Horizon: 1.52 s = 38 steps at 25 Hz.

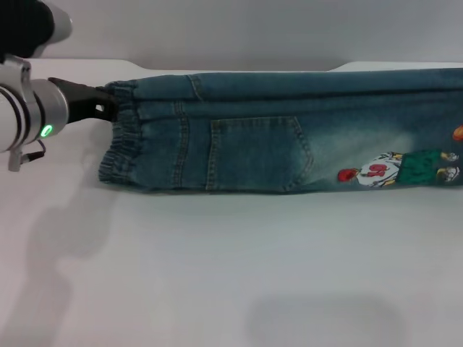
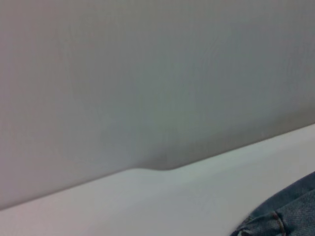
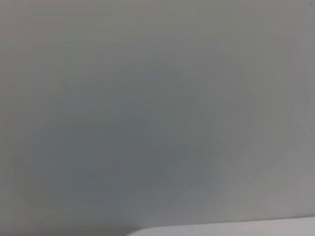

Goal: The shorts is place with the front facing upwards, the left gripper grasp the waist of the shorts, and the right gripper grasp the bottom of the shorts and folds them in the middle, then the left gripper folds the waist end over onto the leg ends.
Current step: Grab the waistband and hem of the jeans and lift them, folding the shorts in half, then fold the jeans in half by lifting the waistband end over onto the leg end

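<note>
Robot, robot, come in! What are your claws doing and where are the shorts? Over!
Left gripper at the waist. Right gripper out of view. Shorts folded lengthwise on the table, cartoon patch up. Nothing in the way.

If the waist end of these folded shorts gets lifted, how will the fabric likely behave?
The shorts are soft denim lying doubled lengthwise, so they would probably drape and sag rather than stay stiff. Two layers likely make them fairly heavy. The waist is gathered and puckered where the left end effector meets it, probably giving decent grip.
</note>
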Each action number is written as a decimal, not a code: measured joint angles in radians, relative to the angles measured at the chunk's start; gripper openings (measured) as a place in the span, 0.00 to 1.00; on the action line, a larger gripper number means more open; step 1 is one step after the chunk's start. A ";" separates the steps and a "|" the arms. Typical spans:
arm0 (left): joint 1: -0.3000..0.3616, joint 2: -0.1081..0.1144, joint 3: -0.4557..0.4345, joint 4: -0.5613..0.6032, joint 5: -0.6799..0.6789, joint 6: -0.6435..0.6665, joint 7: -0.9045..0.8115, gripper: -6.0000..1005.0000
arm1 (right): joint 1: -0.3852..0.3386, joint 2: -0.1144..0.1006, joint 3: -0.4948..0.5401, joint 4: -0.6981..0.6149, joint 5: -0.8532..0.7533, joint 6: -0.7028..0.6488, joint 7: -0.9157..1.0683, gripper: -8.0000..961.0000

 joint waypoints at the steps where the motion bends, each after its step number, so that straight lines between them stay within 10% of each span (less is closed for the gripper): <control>1: 0.000 0.000 0.003 0.006 0.000 0.010 0.000 0.04 | 0.000 0.000 -0.003 -0.015 0.000 -0.036 -0.034 0.06; 13: 0.013 -0.004 0.045 0.042 -0.020 0.158 -0.007 0.16 | 0.007 0.001 -0.005 -0.053 0.001 -0.076 -0.101 0.29; 20: 0.058 -0.003 0.045 -0.021 -0.024 0.127 -0.007 0.62 | -0.037 0.004 -0.062 -0.066 0.183 -0.074 -0.286 0.58; 24: 0.067 -0.003 0.044 -0.046 -0.024 0.064 -0.008 0.69 | -0.086 0.005 -0.125 -0.060 0.395 -0.080 -0.474 0.75; 29: 0.065 -0.002 0.037 -0.059 -0.024 -0.037 -0.011 0.79 | -0.108 0.006 -0.231 -0.078 0.559 -0.081 -0.736 0.76; 31: 0.063 -0.001 0.036 -0.071 -0.024 -0.066 -0.016 0.83 | -0.112 0.007 -0.317 -0.144 0.776 -0.085 -0.978 0.53; 38: 0.058 0.000 -0.018 -0.094 -0.022 -0.174 -0.020 0.84 | -0.087 0.007 -0.437 -0.237 1.026 -0.084 -1.288 0.39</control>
